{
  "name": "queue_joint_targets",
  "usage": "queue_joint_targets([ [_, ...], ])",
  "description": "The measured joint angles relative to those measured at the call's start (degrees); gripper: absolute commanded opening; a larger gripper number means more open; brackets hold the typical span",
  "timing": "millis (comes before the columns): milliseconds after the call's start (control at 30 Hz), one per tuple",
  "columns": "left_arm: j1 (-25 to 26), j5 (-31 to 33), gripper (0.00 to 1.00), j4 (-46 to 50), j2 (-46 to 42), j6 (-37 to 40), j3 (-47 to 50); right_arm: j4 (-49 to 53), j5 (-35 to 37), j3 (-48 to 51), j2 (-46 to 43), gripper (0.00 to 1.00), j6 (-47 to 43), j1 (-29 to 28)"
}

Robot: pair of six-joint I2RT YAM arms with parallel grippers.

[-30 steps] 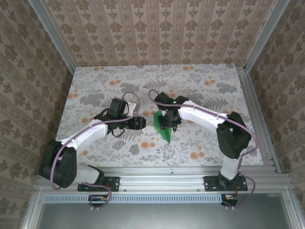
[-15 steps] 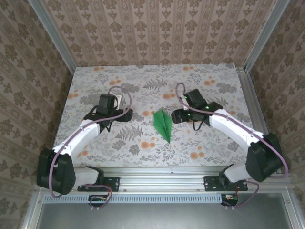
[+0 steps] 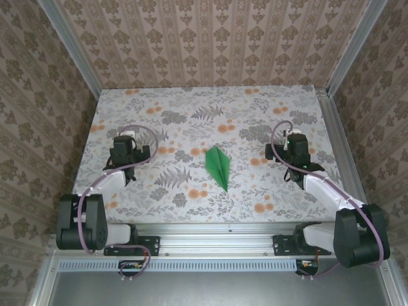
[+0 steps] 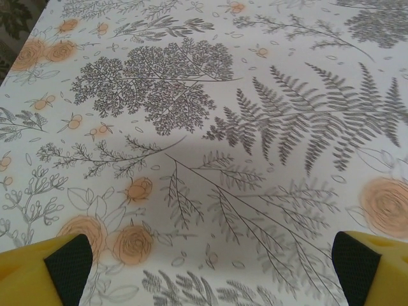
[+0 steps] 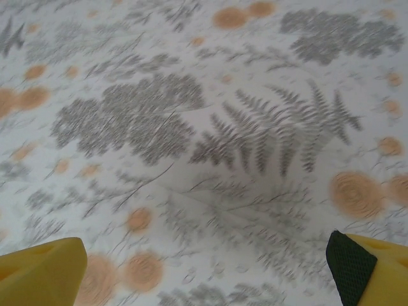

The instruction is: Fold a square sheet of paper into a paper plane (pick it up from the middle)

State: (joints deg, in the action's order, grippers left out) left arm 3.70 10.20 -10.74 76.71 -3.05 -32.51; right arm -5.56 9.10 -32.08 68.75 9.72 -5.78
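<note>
We find the paper plane (image 3: 218, 167) lying on the floral tabletop (image 3: 191, 102) near its middle (a narrow green dart with a centre crease), between the two arms and well apart from both. The left gripper (image 4: 207, 268) and the right gripper (image 5: 204, 271) are each spread wide, with only bare tabletop between their fingers.

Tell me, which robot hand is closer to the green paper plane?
Right, by a little. The right gripper hangs to the right of the paper plane; the left gripper is farther off on its left. Neither touches it.
</note>
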Motion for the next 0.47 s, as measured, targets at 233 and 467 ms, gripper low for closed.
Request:
queue_joint_targets([
  [233, -0.8, -2.0, 1.00, -9.2, 7.3, 1.8, -0.2, -15.6, 0.1, 2.7, 6.6, 1.00, -2.4, 3.0],
  [467, -0.8, -4.1, 1.00, -12.0, 8.2, 3.1, -0.3, -24.1, -0.5, 5.0, 9.8, 1.00, -3.8, 3.8],
])
